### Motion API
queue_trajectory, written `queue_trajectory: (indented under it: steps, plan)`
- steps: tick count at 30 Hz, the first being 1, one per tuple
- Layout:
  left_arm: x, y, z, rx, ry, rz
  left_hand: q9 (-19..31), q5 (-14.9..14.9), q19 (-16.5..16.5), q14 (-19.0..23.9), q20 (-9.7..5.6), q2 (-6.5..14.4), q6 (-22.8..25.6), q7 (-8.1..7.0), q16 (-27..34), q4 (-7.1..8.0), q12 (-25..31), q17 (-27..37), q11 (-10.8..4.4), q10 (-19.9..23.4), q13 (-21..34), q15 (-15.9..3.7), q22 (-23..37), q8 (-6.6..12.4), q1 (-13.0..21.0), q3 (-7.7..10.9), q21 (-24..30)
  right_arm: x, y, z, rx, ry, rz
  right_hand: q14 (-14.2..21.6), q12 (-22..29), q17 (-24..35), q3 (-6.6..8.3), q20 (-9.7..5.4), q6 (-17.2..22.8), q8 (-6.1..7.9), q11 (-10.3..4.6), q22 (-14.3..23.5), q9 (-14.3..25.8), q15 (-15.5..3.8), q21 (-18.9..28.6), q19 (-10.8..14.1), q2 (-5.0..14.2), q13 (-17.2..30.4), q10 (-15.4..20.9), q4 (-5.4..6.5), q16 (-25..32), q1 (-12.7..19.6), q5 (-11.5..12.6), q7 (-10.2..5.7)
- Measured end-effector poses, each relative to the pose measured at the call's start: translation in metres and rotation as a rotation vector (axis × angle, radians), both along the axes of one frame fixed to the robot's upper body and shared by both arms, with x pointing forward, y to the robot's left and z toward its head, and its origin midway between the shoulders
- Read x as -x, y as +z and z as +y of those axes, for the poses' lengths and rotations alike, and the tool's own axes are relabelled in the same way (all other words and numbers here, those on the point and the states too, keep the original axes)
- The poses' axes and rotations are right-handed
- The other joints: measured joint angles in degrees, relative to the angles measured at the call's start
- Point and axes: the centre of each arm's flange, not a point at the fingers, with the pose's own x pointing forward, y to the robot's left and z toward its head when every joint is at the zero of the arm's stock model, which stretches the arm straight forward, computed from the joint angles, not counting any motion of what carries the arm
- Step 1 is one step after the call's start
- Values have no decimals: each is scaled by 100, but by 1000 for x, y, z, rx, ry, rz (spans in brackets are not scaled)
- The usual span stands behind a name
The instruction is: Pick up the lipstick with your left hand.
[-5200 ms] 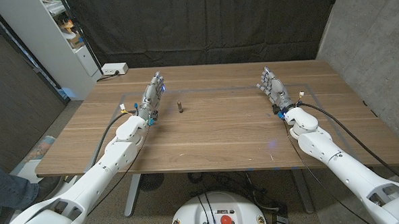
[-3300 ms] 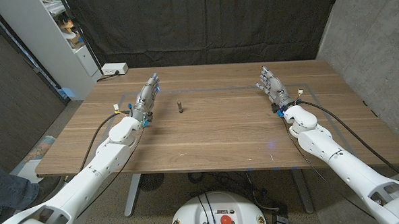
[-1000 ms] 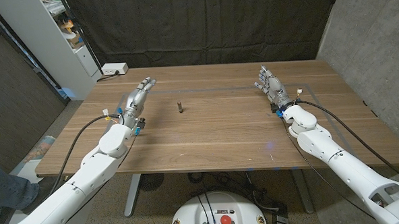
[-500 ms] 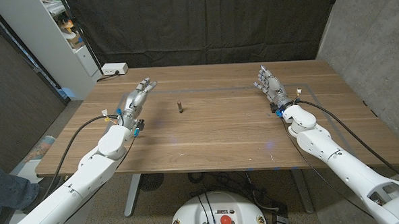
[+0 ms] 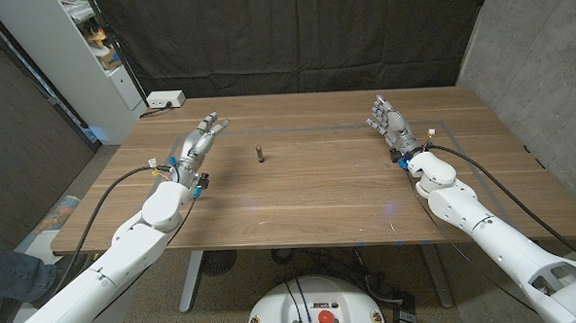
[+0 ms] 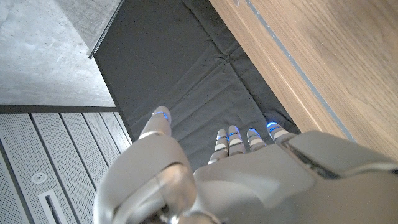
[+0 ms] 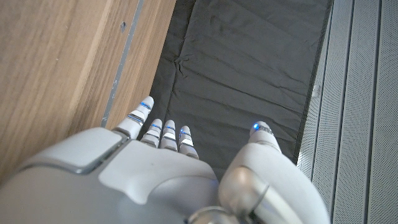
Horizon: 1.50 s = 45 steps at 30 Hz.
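Lipstick: the small dark lipstick (image 5: 259,154) stands on the table (image 5: 309,195), near the far middle, apart from both hands.
Left robot hand: your left robot hand (image 5: 197,144) is open, holds nothing, and is off to the left of the lipstick.
Right robot hand: your right robot hand (image 5: 390,124) is open too, far away.
Do it well: move the left hand sideways slowly, put the fingers around the lipstick, and don't knock it over.

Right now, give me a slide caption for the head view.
Left hand open beside the lipstick standing on the table; right hand open, apart.
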Motion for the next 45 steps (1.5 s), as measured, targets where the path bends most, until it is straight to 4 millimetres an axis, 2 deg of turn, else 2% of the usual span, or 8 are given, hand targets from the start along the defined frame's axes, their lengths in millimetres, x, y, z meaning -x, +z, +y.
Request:
queue_trajectory:
  steps: [22,45]
  plan:
    - [13,-5,-8,-68,39,2,-1,-44,20,0,19,-46,0,0,0,-69,0,0,-31,31,28,0,-1,0,151,24,0,3,-2,-4,-8,-1,-5,-1,0,1,-24,0,32,0,-1,0,0,0,0,0,0,0,-2,-24,0,0,0,-32]
    - [23,-10,-11,-129,80,8,-1,-44,19,-1,18,-62,21,-22,0,-69,0,0,-31,31,28,0,-1,0,258,24,0,7,-1,-8,-10,6,-12,-2,0,1,-23,0,32,0,-1,0,0,0,0,0,0,0,-2,-23,0,0,21,-32]
